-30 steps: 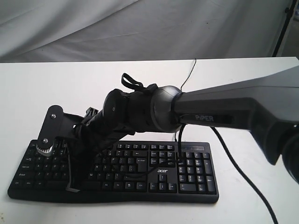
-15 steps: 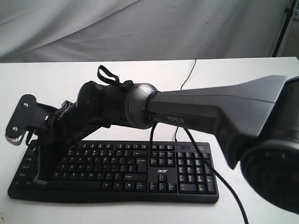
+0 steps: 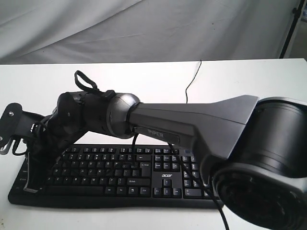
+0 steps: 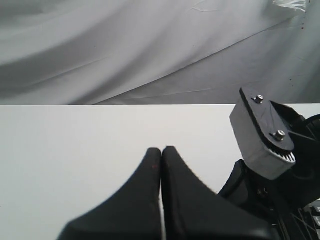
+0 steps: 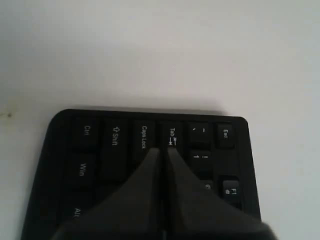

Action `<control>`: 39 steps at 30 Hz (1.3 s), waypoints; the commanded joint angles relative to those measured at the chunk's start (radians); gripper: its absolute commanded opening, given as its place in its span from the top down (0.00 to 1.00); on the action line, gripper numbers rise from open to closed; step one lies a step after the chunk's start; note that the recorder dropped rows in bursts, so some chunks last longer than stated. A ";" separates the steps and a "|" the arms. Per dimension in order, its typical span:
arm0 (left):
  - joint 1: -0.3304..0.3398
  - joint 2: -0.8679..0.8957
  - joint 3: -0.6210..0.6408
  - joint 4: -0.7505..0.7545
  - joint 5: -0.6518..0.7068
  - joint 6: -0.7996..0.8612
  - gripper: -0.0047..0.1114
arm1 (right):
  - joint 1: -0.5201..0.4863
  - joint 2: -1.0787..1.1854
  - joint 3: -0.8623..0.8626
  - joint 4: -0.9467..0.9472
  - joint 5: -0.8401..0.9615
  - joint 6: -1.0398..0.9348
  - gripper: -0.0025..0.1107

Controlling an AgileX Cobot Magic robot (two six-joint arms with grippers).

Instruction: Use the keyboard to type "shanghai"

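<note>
Right gripper [image 5: 161, 148] pressing together as 1 poking tip over keyboard [image 3: 163, 178] end, exterior frame's lower left, probably near Caps Lock key [image 5: 145, 136] | left gripper [image 4: 161, 149] likewise pressed together, idling.

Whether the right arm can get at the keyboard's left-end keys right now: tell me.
Probably yes. The right gripper, fingers shut, is right over the left end of the keyboard, by Caps Lock and Tab, with nothing visible between it and the keys. The left gripper sits off over the table.
</note>
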 commanded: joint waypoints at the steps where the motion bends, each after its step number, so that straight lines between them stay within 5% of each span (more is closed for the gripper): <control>1: -0.004 0.003 0.001 -0.004 -0.003 -0.001 0.95 | 0.001 -0.002 -0.009 -0.009 0.004 0.007 0.98; 39: -0.004 0.003 0.001 -0.004 -0.003 -0.001 0.95 | 0.010 0.048 -0.009 0.052 -0.037 -0.020 0.98</control>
